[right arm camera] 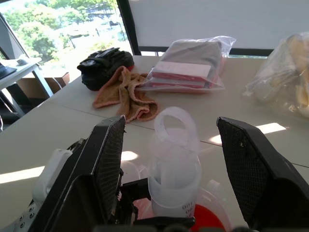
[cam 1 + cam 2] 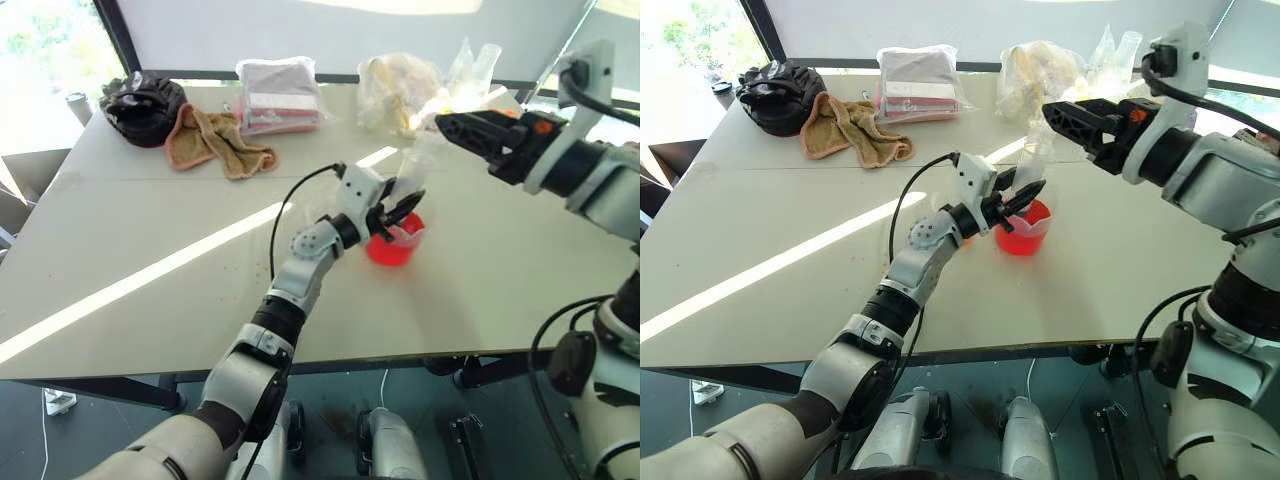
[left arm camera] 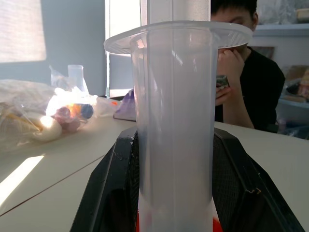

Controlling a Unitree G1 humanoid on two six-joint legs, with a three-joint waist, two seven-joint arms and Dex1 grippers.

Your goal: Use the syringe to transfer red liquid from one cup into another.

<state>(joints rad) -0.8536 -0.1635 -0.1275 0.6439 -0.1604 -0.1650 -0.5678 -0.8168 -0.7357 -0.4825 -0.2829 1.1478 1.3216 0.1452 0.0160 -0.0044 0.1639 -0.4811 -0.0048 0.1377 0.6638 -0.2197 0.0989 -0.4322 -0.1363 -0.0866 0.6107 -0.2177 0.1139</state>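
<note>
Our left hand (image 2: 1025, 195) pinches the syringe (image 2: 1032, 165) upright in the red cup (image 2: 1025, 232); right hand (image 1: 171, 159) spread above the plunger, next pull up.

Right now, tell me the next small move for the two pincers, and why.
Probably bring the right pincer back in to close on the plunger ring. The left pincer clamps the syringe upright with its lower end at the red beaker, while the right pincer stands open, apart from the plunger; the barrel looks mostly empty.
</note>
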